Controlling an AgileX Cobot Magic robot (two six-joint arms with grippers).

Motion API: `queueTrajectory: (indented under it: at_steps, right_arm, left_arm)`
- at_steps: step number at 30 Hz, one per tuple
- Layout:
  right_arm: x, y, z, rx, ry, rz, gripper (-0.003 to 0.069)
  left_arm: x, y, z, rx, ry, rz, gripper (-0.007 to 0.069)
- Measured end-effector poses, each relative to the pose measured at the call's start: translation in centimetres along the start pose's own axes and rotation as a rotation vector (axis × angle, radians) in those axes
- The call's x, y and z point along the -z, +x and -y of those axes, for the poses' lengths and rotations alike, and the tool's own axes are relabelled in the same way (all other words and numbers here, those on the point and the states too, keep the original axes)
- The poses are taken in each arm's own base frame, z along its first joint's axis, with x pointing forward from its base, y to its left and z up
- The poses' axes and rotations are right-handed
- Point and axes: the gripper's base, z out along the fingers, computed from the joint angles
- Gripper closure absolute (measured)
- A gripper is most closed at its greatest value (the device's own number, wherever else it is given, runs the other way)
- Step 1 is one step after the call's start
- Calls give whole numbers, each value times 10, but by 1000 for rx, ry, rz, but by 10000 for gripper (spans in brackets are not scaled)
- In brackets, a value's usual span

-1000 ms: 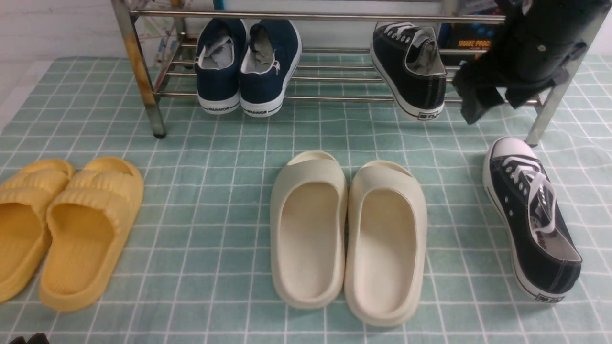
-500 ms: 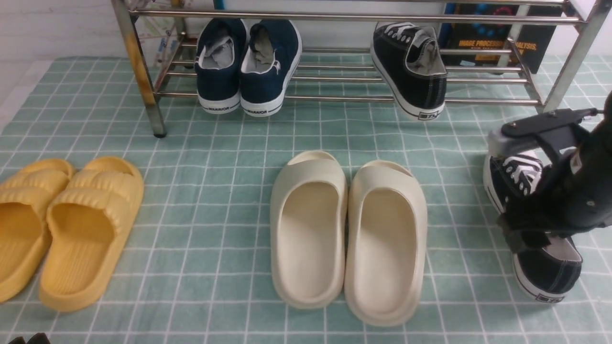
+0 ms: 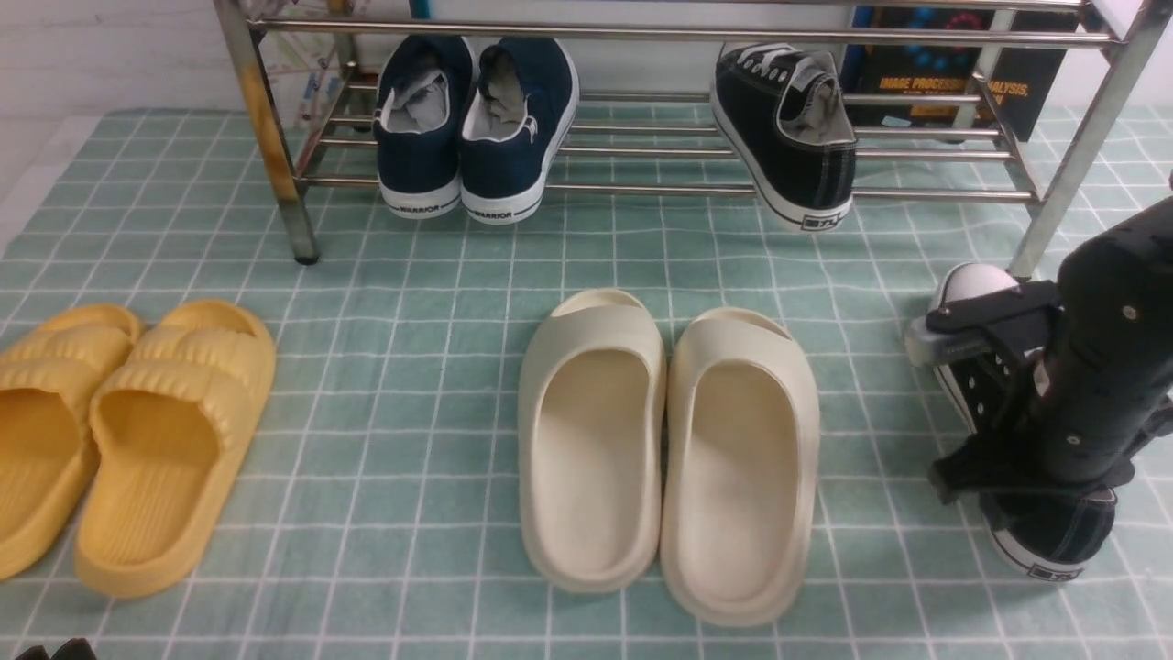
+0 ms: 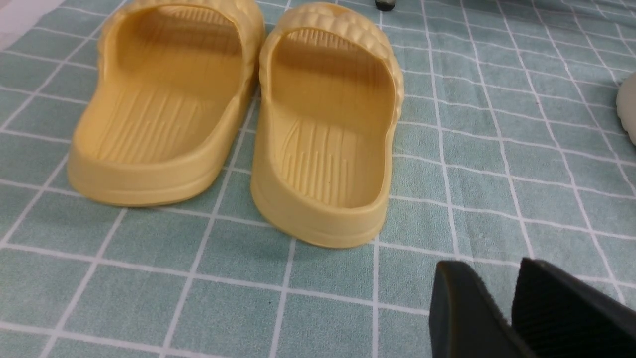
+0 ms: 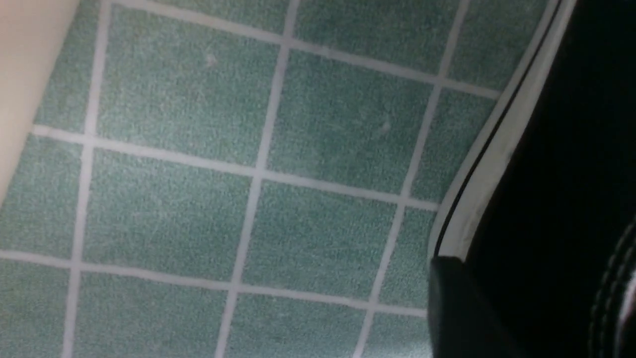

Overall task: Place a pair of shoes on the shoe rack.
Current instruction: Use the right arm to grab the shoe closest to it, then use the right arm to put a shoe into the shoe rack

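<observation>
One black canvas sneaker (image 3: pixel 788 137) sits tilted on the lower bars of the chrome shoe rack (image 3: pixel 641 35), heel toward me. The other black sneaker (image 3: pixel 1049 536) lies on the checked cloth at the right, mostly covered by my right arm. My right gripper (image 3: pixel 971 481) is down on it. In the right wrist view one finger (image 5: pixel 457 308) presses the sneaker's (image 5: pixel 571 149) outer side at the white sole; the other finger is hidden. My left gripper (image 4: pixel 489 266) hovers low over the cloth near the front left, open and empty, and its tips (image 3: pixel 55 651) just show.
Navy slip-on sneakers (image 3: pixel 476 119) stand on the rack's left part. Cream slides (image 3: pixel 669 440) lie in the middle of the cloth and yellow slides (image 3: pixel 119 431) at the left (image 4: pixel 233 109). A dark box (image 3: pixel 944 82) stands behind the rack. The rack's right leg (image 3: pixel 1054 211) is just beyond the floor sneaker.
My right arm came from the rack's right end down onto the floor sneaker and sank lower over it. Its jaws have narrowed on the shoe. The left arm stayed put.
</observation>
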Motion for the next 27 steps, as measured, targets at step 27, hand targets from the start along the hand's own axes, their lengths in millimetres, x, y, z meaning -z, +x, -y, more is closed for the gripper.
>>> queueTrajectory:
  at_steps: [27]
  right_arm:
    - [118, -48, 5, 105, -30, 284, 636]
  left_arm:
    - [0, 0, 0, 0, 0, 0, 446]
